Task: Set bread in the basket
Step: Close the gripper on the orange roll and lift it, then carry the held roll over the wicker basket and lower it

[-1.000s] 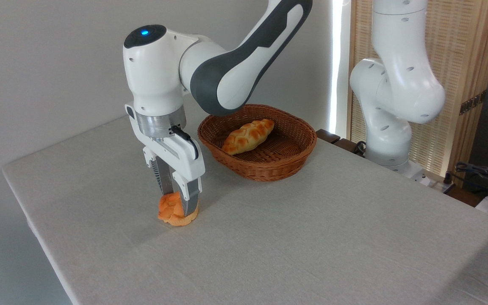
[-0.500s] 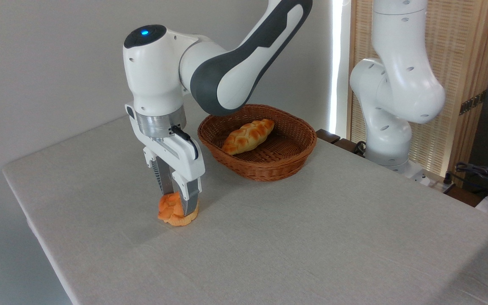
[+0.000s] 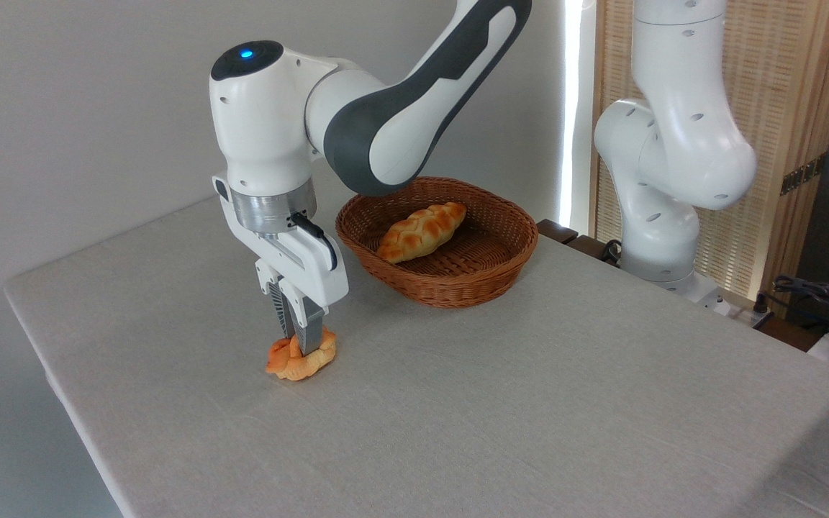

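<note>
Bread (image 3: 301,360), knotted orange-golden (squashed) between ribbed pincer (image 3: 298,347) fingers

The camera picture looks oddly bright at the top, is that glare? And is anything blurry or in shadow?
In the camera view, a blown-out white strip of daylight runs beside the slatted screen; the table is softly lit, with a faint shadow under the pincer and bun and inside the basket; everything looks sharp, without motion blur.
</note>
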Robot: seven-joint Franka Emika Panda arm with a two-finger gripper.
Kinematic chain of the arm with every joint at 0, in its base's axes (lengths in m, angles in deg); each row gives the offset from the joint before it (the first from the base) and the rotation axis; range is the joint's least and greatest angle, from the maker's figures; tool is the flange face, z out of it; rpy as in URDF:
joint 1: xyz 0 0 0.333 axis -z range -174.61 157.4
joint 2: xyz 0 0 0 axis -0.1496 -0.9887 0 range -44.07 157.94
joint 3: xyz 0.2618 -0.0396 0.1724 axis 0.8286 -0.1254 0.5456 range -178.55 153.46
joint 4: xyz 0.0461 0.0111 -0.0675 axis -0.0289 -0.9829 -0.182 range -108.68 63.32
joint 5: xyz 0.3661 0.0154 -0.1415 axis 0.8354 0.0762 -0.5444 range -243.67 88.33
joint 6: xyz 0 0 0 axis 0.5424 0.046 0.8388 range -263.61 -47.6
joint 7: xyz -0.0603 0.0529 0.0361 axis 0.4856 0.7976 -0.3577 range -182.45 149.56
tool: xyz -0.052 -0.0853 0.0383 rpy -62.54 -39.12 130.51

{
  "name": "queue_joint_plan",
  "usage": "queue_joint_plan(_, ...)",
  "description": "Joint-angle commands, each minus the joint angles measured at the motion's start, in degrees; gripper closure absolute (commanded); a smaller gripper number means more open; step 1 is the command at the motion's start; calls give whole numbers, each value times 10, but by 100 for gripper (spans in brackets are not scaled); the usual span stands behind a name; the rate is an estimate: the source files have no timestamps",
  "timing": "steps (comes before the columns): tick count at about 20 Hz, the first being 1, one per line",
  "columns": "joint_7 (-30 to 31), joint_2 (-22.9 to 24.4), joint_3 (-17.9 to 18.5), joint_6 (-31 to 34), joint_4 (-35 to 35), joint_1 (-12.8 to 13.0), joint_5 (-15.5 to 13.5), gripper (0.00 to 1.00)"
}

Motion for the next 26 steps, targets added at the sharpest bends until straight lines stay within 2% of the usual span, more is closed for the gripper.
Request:
queue_joint_plan(1, -15, 22, 11, 24, 5, 3, -4, 89)
queue_joint_plan(4, -15, 60, 11, 75, 7, 3, -4, 89)
queue_joint_plan(8, -25, 136, 11, 193, 6, 4, -9, 88)
queue_joint_plan(13, -70, 209, 14, 327, -19, 37, -9, 83)
queue_joint_plan(17, -84, 277, 37, 338, -88, 81, -9, 76)
queue_joint_plan(21, -104, 293, 37, 338, -131, 84, -7, 73)
queue_joint_plan(22, -106, 293, 37, 338, -138, 90, -7, 71)
queue_joint_plan(23, -112, 290, 37, 335, -150, 97, -5, 61)
queue_joint_plan(25, -114, 286, 37, 322, -165, 103, -4, 57)
queue_joint_plan(26, -114, 283, 37, 310, -175, 105, -4, 36)
